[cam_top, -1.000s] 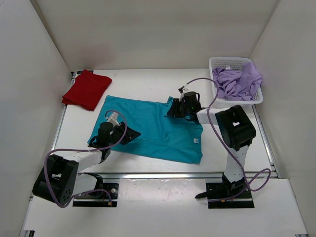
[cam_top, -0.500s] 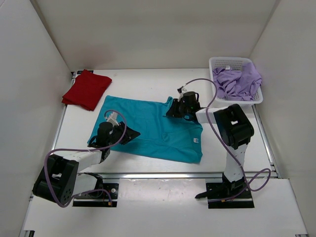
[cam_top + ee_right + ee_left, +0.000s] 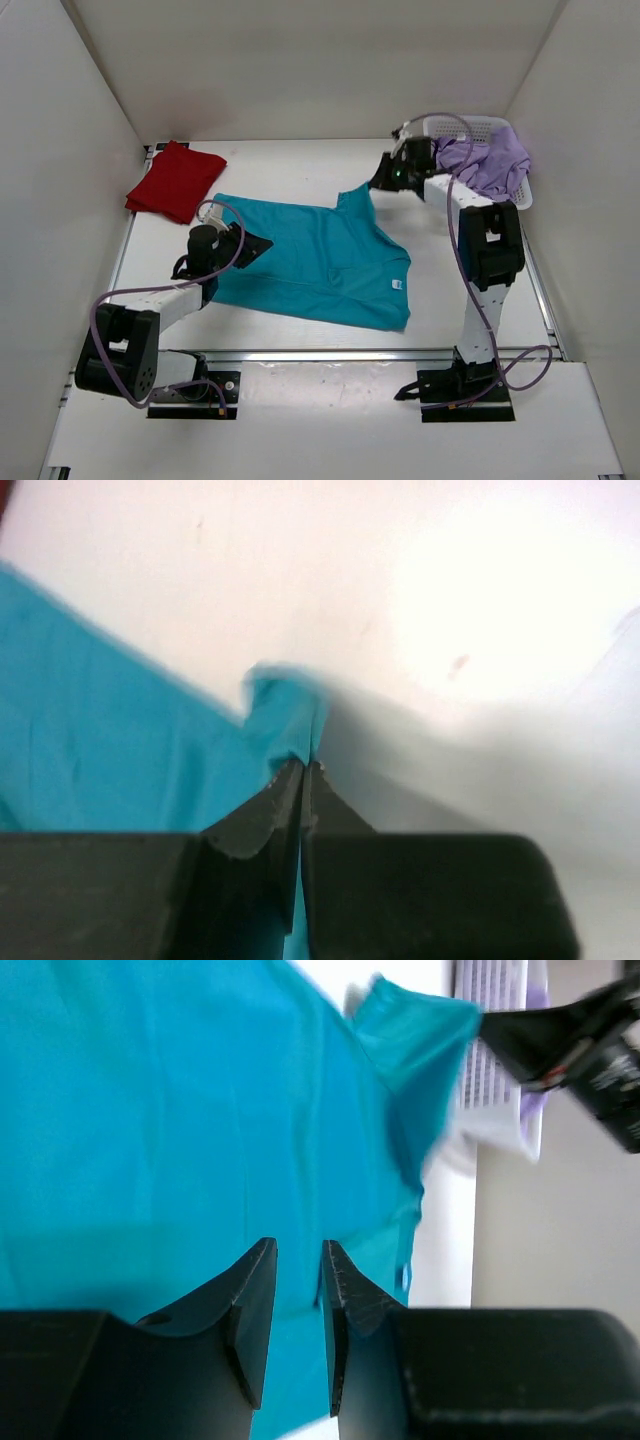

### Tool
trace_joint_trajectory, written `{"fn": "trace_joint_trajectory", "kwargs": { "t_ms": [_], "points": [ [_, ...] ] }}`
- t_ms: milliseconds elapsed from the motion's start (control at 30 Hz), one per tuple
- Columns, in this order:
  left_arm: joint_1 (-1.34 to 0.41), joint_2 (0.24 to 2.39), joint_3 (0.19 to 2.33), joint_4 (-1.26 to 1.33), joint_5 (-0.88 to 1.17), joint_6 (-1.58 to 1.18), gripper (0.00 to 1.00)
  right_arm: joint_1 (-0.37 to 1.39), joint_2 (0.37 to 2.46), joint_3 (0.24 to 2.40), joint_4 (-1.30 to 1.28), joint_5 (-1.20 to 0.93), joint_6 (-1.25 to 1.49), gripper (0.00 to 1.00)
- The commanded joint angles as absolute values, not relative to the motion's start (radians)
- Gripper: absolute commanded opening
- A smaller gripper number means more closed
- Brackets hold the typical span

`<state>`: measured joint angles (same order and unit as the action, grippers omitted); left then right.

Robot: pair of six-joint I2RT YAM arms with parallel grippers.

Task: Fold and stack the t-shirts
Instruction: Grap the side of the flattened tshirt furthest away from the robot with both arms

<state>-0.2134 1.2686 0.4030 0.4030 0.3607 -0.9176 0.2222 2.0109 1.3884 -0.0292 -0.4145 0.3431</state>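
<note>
The teal t-shirt [image 3: 320,265] lies spread across the middle of the table. My right gripper [image 3: 378,184] is shut on the shirt's far right corner [image 3: 285,705] and holds it raised off the table near the basket. In the right wrist view the jaws [image 3: 303,764] meet with teal cloth pinched between them. My left gripper [image 3: 262,244] hovers low over the left part of the shirt, and its fingertips [image 3: 298,1246] stand a little apart over teal fabric [image 3: 150,1110]. The red t-shirt [image 3: 175,180] lies folded at the back left. The lavender t-shirt [image 3: 485,165] is bunched in the basket.
The white mesh basket [image 3: 462,126] stands at the back right, just behind the right gripper. White walls close in the table on three sides. Both arms' purple cables loop above the table.
The right gripper closed on the teal shirt's corner and pulled it up and back toward the basket. The left gripper slid back and left along the shirt.
</note>
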Motion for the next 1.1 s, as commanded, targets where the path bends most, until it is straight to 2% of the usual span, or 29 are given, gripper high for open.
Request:
{"fn": "trace_joint_trajectory", "kwargs": {
  "t_ms": [0, 33, 200, 267, 433, 633, 733, 1000, 1067],
  "points": [
    [-0.166, 1.299, 0.483, 0.379, 0.331, -0.911, 0.35, 0.183, 2.122, 1.689, -0.298, -0.384, 0.184, 0.00],
    [-0.152, 1.316, 0.494, 0.362, 0.319, -0.908, 0.35, 0.186, 2.149, 1.763, -0.354, -0.362, 0.161, 0.00],
    [-0.068, 1.405, 0.566, 0.351, 0.252, -0.904, 0.36, 0.224, 2.512, 2.454, -0.808, -0.169, -0.061, 0.00],
    [-0.039, 1.457, 0.598, 0.331, 0.233, -0.893, 0.35, 0.238, 2.618, 2.639, -0.901, -0.100, -0.099, 0.00],
    [-0.003, 1.616, 0.776, 0.270, 0.148, -0.867, 0.37, 0.229, 2.597, 2.519, -0.824, -0.138, -0.100, 0.00],
    [-0.031, 1.866, 1.166, 0.071, 0.002, -0.732, 0.44, 0.213, 2.680, 2.693, -0.851, -0.161, -0.066, 0.00],
    [-0.025, 1.994, 1.342, -0.047, -0.063, -0.692, 0.47, 0.192, 2.681, 2.695, -0.828, -0.204, -0.023, 0.00],
    [-0.009, 2.325, 1.917, -0.417, -0.168, -0.569, 0.45, 0.146, 2.717, 2.747, -0.808, -0.320, 0.040, 0.00],
    [-0.006, 2.377, 1.982, -0.460, -0.175, -0.561, 0.44, 0.137, 2.740, 2.781, -0.818, -0.337, 0.055, 0.00]
  ]
}}
